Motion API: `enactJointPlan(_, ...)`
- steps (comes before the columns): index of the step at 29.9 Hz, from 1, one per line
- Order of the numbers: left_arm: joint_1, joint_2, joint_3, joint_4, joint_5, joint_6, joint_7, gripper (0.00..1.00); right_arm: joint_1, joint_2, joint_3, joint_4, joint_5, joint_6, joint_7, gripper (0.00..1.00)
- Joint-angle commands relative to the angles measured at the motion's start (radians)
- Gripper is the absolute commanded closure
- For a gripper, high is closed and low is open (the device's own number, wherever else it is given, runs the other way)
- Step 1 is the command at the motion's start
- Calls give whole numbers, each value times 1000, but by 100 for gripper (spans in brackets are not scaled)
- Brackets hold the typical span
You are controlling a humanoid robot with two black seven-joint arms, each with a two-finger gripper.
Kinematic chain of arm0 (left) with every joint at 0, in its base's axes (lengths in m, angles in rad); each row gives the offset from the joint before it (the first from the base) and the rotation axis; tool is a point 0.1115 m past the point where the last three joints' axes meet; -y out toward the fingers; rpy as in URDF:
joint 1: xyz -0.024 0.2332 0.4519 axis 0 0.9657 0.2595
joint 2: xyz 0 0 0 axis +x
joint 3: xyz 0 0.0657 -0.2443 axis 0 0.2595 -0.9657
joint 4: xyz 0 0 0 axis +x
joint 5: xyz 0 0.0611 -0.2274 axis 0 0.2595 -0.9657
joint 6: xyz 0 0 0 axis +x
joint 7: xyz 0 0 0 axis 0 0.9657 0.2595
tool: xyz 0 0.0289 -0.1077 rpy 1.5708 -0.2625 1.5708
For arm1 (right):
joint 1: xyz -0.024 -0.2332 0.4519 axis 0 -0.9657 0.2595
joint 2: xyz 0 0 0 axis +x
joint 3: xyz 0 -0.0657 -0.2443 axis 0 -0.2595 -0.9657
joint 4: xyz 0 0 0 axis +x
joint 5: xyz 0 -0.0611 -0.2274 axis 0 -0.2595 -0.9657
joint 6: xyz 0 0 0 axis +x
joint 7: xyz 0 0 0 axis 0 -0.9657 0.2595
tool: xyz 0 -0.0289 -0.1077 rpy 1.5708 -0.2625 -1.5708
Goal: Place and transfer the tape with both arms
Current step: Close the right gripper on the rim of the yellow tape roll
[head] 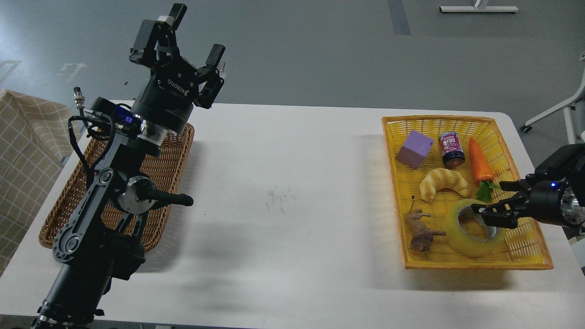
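The tape (461, 240), a translucent yellow roll with a grey-white core, lies flat in the front of the yellow basket (457, 119) at the table's right. My right gripper (490, 197) comes in from the right, open, just above the roll's far right side. Its lower finger (491, 211) reaches over the core hole and its upper finger lies over the carrot's leaves. I cannot tell whether it touches the tape. My left gripper (197, 31) is open and empty, raised high above the brown wicker basket (176, 169) at the left.
The yellow basket also holds a purple block (414, 149), a small can (451, 148), a carrot (481, 161), a pale croissant (444, 182) and a brown toy animal (420, 230). A checked cloth (27, 155) hangs at the far left.
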Motion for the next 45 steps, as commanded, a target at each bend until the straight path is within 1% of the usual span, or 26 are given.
enactJointPlan(1, -2, 3, 1, -1, 2, 3, 0, 1, 14, -9, -1, 2, 0, -2, 0, 5)
enactJointPlan(28, -1, 3, -1, -1, 2, 17, -1, 1, 41, 10, -111, -14, 0, -8, 0, 5)
enactJointPlan(38, 2, 9, 2, -1, 2, 17, -3, 1, 58, 57, -111, -82, 0, -8, 0, 7)
enactJointPlan(39, 2, 11, 2, -1, 2, 17, -3, 1, 58, 57, -111, -82, 0, -8, 0, 8)
enactJointPlan(40, 4, 14, 1, -1, 2, 17, -2, 1, 60, 57, -111, -82, 0, -8, 0, 12)
enactJointPlan(41, 4, 15, -2, -1, 2, 17, -3, 1, 63, 56, -111, -82, 0, -8, 0, 21)
enactJointPlan(42, 4, 17, -4, -1, 2, 17, -2, 1, 64, 57, -111, -83, 0, -8, 0, 23)
enactJointPlan(45, 2, 24, -4, -1, 2, 17, -1, 1, 66, 57, -111, -83, 0, 0, 0, 24)
